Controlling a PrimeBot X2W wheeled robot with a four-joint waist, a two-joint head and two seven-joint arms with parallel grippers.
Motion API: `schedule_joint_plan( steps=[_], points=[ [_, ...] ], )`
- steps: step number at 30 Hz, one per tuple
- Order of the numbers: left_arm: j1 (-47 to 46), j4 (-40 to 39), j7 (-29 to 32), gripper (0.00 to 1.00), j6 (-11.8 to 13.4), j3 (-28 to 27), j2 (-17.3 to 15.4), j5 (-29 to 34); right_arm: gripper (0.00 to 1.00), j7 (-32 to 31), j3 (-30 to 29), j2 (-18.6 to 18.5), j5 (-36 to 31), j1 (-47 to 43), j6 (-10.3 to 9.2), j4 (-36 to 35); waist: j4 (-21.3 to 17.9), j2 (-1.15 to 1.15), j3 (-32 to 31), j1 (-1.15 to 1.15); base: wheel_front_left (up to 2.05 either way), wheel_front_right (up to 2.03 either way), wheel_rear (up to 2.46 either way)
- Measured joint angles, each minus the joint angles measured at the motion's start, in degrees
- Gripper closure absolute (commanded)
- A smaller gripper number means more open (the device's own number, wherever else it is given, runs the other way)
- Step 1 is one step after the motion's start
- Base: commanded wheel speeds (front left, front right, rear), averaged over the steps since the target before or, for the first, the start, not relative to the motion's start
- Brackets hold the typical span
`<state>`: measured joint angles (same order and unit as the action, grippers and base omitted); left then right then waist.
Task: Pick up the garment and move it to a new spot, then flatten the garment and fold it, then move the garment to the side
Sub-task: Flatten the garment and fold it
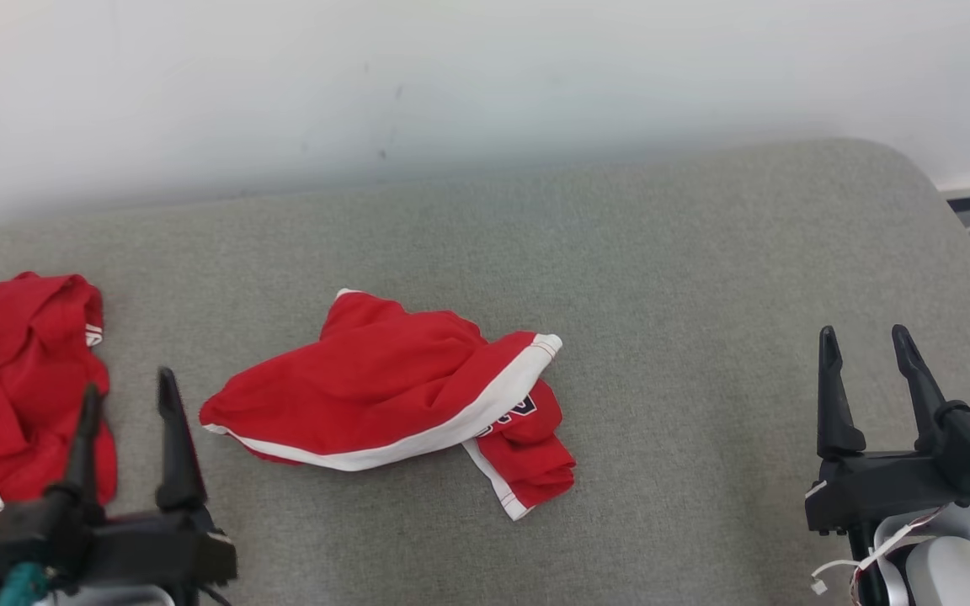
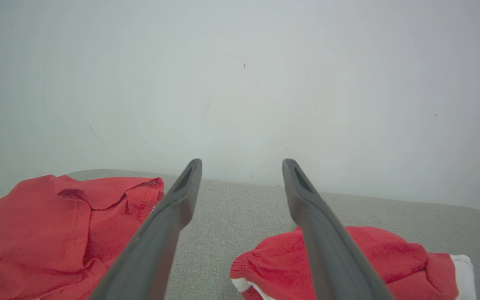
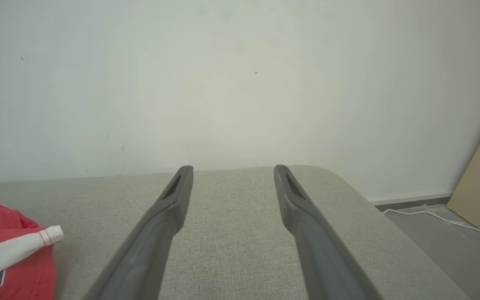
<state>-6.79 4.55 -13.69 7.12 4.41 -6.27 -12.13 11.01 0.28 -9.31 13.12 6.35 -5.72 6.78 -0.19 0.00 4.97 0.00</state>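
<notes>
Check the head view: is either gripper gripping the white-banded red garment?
No: the garment lies loose on the grey cushion, with the left gripper and right gripper both open and empty.

— What carries the things?
— I see a grey fabric surface (image 1: 704, 269) with a rounded far right corner.
— And on it?
— The red garment (image 1: 367, 379) with white trim lies crumpled in the middle. Another red cloth (image 1: 5, 396) lies at the left, apart from it.

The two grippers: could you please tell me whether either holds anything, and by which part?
Nothing is held. The left gripper and right gripper stand open; the crumpled red garment with white trim lies free on the grey fabric surface between them.
</notes>
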Motion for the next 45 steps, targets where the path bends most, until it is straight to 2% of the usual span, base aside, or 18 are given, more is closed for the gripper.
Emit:
schedule_joint_plan(
  steps=[4, 7, 11, 14, 34, 37, 45],
  points=[
    [2.81, -0.63, 0.02, 0.0, -0.18, 2.22, 0.27, 0.29, 0.0, 1.14, -0.23, 1.6, 0.98, -0.66, -0.07, -1.19, 0.58, 0.0, -1.52, 0.0, 0.0, 0.0, 0.0],
    [5.11, -0.89, 0.03, 0.0, -1.22, 3.32, 0.21, 0.36, 0.0, 1.44, 0.65, 2.88, 1.0, -2.08, -0.05, -1.43, 0.89, 0.0, -2.84, 0.0, 0.0, 0.0, 0.0],
    [8.72, -1.91, 0.03, 0.0, -2.19, 4.36, -1.32, 0.86, 0.0, 1.44, 3.45, 4.05, 1.0, -2.38, 0.77, -1.55, 0.81, 0.0, -4.39, 0.0, 0.0, 0.0, 0.0],
    [9.6, -2.78, 0.03, 0.0, -3.07, 4.9, -2.58, 1.49, 0.0, 1.58, 4.6, 4.22, 1.0, -2.33, 1.2, -1.74, 0.06, -0.01, -4.72, 0.0, 0.0, 0.0, 0.0],
    [9.22, -4.16, 2.61, 0.0, -3.67, 5.61, -3.05, 1.59, 0.0, 2.1, 3.82, 3.96, 1.01, -2.66, 1.26, -3.14, -0.72, 0.0, -3.28, 0.0, 0.0, 0.0, 0.0],
    [7.58, -2.82, 4.39, 0.0, -5.03, 6.44, -3.92, 1.59, 0.0, 2.1, 3.86, 3.91, 1.01, -2.71, 1.26, -3.58, -0.63, 0.0, -2.62, 0.0, 0.0, 0.0, 0.0],
    [0.05, 4.95, 9.83, 0.0, -9.79, 6.93, -9.17, 1.6, 0.0, 1.65, 4.95, 2.87, 0.9, -1.94, 2.13, -5.27, -0.73, 0.0, 0.55, 0.01, 0.0, 0.0, 0.0]
  ],
)
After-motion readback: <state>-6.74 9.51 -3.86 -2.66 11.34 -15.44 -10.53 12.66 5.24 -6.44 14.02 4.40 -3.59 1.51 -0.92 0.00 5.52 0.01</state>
